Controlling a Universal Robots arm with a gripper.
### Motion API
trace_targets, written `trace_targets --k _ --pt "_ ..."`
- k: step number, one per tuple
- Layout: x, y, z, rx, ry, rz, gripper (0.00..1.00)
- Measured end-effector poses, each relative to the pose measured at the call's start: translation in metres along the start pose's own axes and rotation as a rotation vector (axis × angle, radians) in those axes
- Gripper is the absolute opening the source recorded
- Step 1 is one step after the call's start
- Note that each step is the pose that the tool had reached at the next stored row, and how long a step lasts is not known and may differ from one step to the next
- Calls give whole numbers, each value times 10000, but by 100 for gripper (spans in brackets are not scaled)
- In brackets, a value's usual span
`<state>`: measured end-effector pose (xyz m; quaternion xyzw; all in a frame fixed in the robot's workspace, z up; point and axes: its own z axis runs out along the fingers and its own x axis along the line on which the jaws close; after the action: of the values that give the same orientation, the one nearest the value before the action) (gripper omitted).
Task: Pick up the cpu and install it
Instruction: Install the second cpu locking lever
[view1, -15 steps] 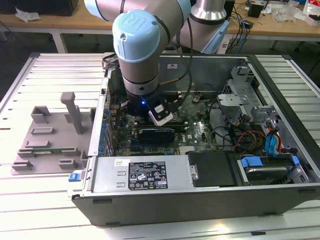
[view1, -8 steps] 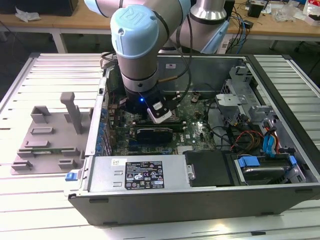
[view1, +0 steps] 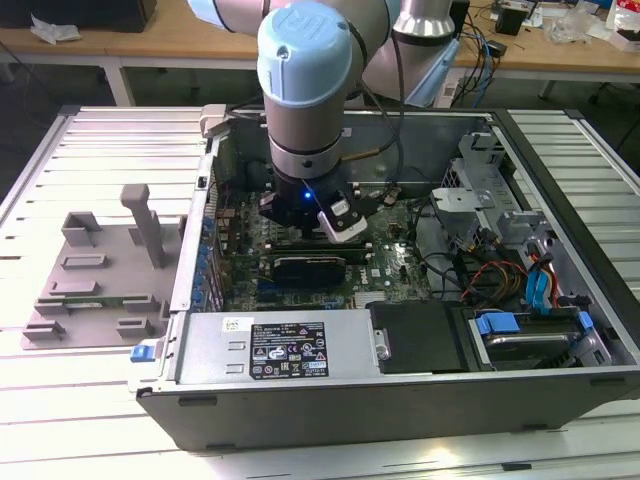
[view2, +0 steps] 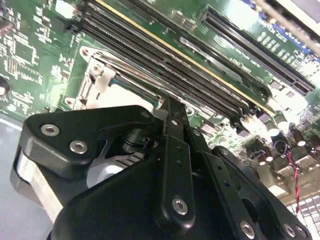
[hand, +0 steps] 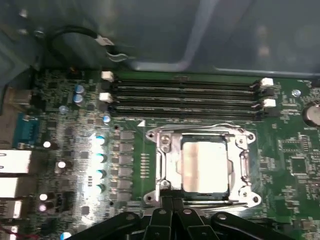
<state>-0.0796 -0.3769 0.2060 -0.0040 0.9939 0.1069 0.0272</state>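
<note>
cpu (hand: 205, 166) in socket frame (hand: 165, 165) | RAM slots (hand: 185, 95) beside

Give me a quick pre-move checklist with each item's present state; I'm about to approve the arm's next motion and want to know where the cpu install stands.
1. The cpu lies inside the socket frame, silvery top up: ok.
2. Cpu sits square and level in the frame, as far as the first wrist view shows: ok.
3. Frame's metal bracket closed and latched: cannot tell.
4. The gripper hangs right at the socket's edge, over the motherboard inside the open case: ok.
5. Gripper free of the cpu: ok.
6. Memory slots beside the socket lie apart from the gripper: ok.
</note>
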Motion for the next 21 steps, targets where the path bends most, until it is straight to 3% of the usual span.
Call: trace_targets --k 1,2,3,7,9,12,13,17,21 --pt "-12 24 0 297 21 -14 11" --pt "-22 48 -8 534 41 -23 11" --pt "-27 65 -5 594 47 -24 11" --pt "-130 181 25 647 77 -21 11" --pt "-162 308 55 682 84 -22 11" --pt "-211 364 69 830 122 -22 11" --pt "-269 378 45 944 189 -16 11" --pt "-282 430 -130 1066 201 -20 11" --pt "-281 431 -130 1068 200 -20 11"
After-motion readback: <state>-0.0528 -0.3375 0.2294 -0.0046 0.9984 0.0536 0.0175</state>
